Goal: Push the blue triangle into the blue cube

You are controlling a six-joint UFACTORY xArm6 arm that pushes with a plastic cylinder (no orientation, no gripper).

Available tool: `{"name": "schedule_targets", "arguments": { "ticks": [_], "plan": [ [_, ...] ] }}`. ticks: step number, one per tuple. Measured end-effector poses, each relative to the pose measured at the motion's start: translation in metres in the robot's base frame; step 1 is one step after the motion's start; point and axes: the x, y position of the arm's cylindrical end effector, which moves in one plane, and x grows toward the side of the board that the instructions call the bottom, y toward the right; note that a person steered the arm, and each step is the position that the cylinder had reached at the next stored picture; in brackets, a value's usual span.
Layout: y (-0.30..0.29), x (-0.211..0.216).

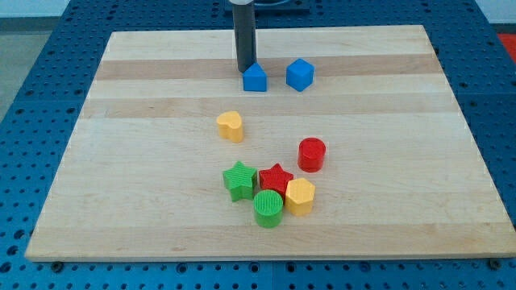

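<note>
The blue triangle (pixel 255 78) sits near the top middle of the wooden board (pixel 145 161). The blue cube (pixel 299 74) stands a short way to its right, with a small gap between them. My tip (pixel 244 69) is at the end of the dark rod, right at the triangle's upper left edge, touching or nearly touching it.
A yellow heart-shaped block (pixel 230 126) lies below the triangle. A red cylinder (pixel 312 154) stands to the lower right. A cluster lies lower down: green star (pixel 239 180), red star (pixel 275 178), yellow hexagon (pixel 300 196), green cylinder (pixel 268 209).
</note>
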Motion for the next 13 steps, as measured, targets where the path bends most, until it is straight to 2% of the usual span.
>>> {"name": "schedule_targets", "arguments": {
  "ticks": [1,3,6,9,10,13],
  "plan": [
    [-0.045,0.004],
    [-0.025,0.033],
    [0.034,0.028],
    [0.036,0.03],
    [0.018,0.064],
    [0.02,0.089]
  ]
}}
